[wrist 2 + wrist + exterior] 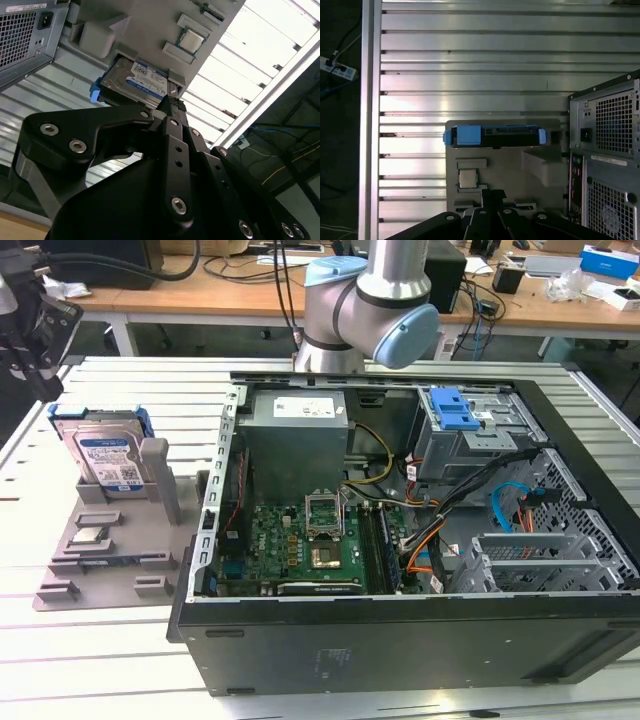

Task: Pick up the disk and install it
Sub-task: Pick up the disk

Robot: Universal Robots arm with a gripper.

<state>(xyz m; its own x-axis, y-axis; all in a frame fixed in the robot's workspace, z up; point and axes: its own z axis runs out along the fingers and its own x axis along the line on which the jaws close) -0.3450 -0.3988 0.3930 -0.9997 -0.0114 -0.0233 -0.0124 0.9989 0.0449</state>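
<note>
Workstation with an opened computer case (400,640) lying on a slatted metal bench (130,390). The disk (108,455), silver with a white-and-blue label and a blue bracket around it, stands on edge in a slot of a grey fixture (160,485) on the bench. The fixture lies just beside the case, on the exterior view's left. A small square silver chip (90,536) lies flat in a recess of the same fixture, in front of the disk. The black hand (38,355) hangs above the bench, beyond the disk toward the exterior view's left, apart from it and touching nothing. In both wrist views the hand (170,102) (488,194) appears with its fingers drawn together and nothing between them, the disk (142,80) (492,136) and the chip (191,41) (467,178) lying past its tip. Inside the case are a green motherboard (300,540), a grey power supply (297,430) and a blue plastic latch on a grey metal cage (450,410). The arm (370,300) rises behind the case.
</note>
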